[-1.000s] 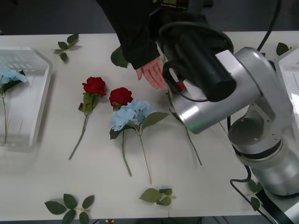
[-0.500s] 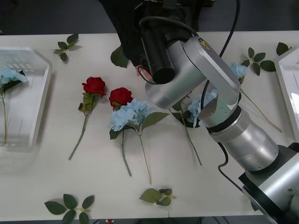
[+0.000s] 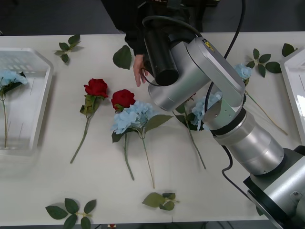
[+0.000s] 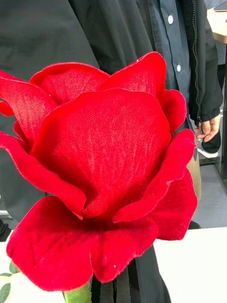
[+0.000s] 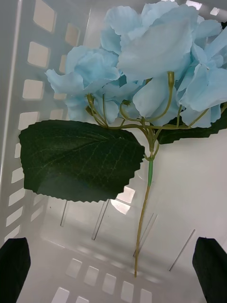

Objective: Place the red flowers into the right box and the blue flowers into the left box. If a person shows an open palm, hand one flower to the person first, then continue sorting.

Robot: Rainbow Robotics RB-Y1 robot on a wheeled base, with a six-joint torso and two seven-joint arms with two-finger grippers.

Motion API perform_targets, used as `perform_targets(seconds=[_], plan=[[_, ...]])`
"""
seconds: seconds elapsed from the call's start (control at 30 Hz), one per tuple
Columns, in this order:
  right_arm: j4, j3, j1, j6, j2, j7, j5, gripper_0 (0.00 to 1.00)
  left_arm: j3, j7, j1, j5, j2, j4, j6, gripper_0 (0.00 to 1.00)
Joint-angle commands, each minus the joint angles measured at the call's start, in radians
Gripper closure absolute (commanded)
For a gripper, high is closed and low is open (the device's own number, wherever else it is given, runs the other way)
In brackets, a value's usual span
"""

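- Right arm [image 3: 200,71] is stretched across the white table [image 3: 214,191], reaching past the middle hydrangea [image 3: 133,116] to the far edge, where the person [image 3: 128,19] in a dark sleeve stands.
- The person's bare hand [image 3: 139,71] hangs just beyond the middle hydrangea, right beside the arm's dark forearm housing.
- Through the right wrist camera a red rose [image 4: 99,189] looms huge, bloom up, a bit of green stem beneath it and the person's dark jacket [image 4: 94,38] behind it. Whether the right gripper is clamped on it cannot be told.
- Two more red roses lie flat: one [image 3: 123,98] touches the middle hydrangea's far side, the other [image 3: 96,87] lies just left of that.
- Right of the middle hydrangea, another blue hydrangea [image 3: 205,107] peeks from under the arm, and one more [image 3: 243,71] lies farther right.
- Far left of the middle hydrangea sits the left box [image 3: 40,95], slotted and white, with a blue hydrangea [image 3: 9,78] lying inside.
- Left gripper [image 5: 113,270] hangs over that boxed bloom [image 5: 156,57], black fingers [image 5: 14,267] spread wide apart, holding nothing.
- The right box [image 3: 291,81] shows at the table's far right edge, well away from the middle hydrangea.
- Loose leaf sprigs [image 3: 162,200] lie nearer the robot than the middle hydrangea.
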Motion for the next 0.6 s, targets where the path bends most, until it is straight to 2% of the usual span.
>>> perform_targets(seconds=[0.03, 0.6], plan=[[-0.018, -0.001, -0.045, -0.012, 0.024, -0.029, 0.011, 1.0, 0.023, -0.008, -0.031, -0.012, 0.006, -0.001, -0.009, 0.0], [-0.018, -0.003, -0.045, -0.013, 0.024, -0.029, 0.01, 1.0, 0.023, -0.013, -0.031, -0.017, 0.006, -0.001, -0.007, 0.0]])
